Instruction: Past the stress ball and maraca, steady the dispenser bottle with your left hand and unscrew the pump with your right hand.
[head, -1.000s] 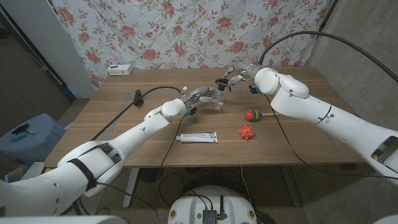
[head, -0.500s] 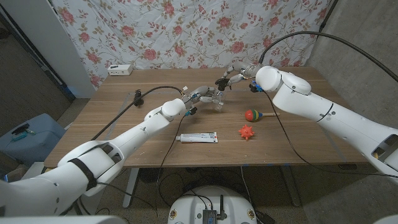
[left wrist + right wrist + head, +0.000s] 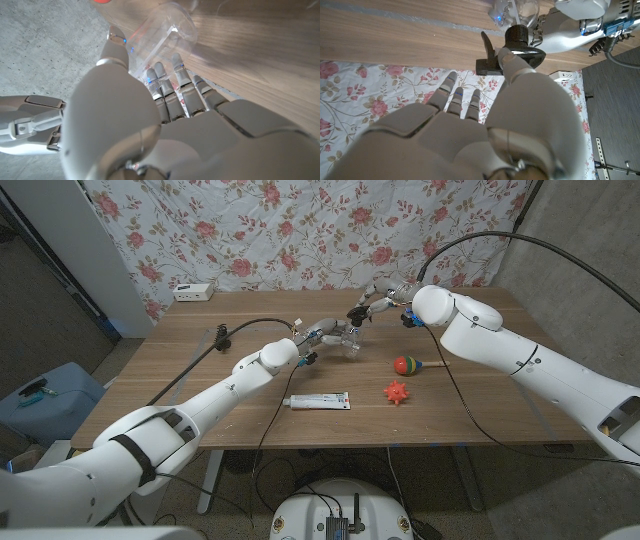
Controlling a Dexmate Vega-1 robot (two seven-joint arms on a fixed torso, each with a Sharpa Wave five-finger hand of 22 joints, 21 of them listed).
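A clear dispenser bottle (image 3: 350, 345) stands at mid-table, topped by a black pump (image 3: 357, 312). My left hand (image 3: 328, 332) grips the bottle from its left side; the fingers (image 3: 172, 82) wrap the clear bottle (image 3: 167, 27). My right hand (image 3: 378, 303) touches the pump from the far right. Its thumb (image 3: 517, 67) lies against the black pump head (image 3: 516, 41), above the clear bottle (image 3: 517, 9), while the other fingers reach past the spout. A red-green-yellow maraca (image 3: 406, 365) and a red spiky stress ball (image 3: 397, 392) lie nearer, to the right.
A white tube (image 3: 316, 401) lies near the front middle of the wooden table (image 3: 200, 380). A white power strip (image 3: 192, 292) sits at the far left corner. A black cable (image 3: 235, 330) runs over the table along my left arm. A floral cloth hangs behind.
My right forearm and wrist have shifted slightly toward the far side, the hand staying at the pump. The bottle and my left hand have not moved.
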